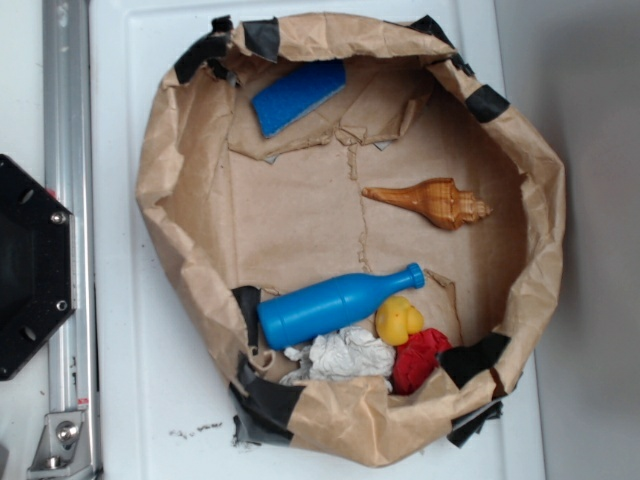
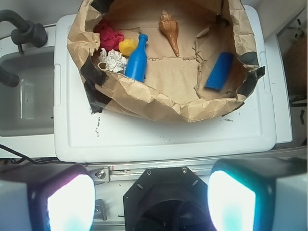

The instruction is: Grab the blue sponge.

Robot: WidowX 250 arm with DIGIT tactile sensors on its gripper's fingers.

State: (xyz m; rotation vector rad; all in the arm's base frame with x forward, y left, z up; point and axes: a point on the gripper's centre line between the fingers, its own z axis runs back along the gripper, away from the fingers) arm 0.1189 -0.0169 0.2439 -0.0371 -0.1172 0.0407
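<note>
From my wrist camera, my gripper [image 2: 151,199] hangs wide open, empty, well short of the paper nest [image 2: 159,103]. The sponge [image 2: 220,70] leans on the nest's wall at 3 o'clock. The bottle [image 2: 136,59] lies at 10, a shell [image 2: 170,31] at 12.

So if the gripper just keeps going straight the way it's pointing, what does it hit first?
Probably the white lid in front of the paper-lined basket, not the blue sponge. The open gripper is high and far back, so depth is uncertain.
</note>
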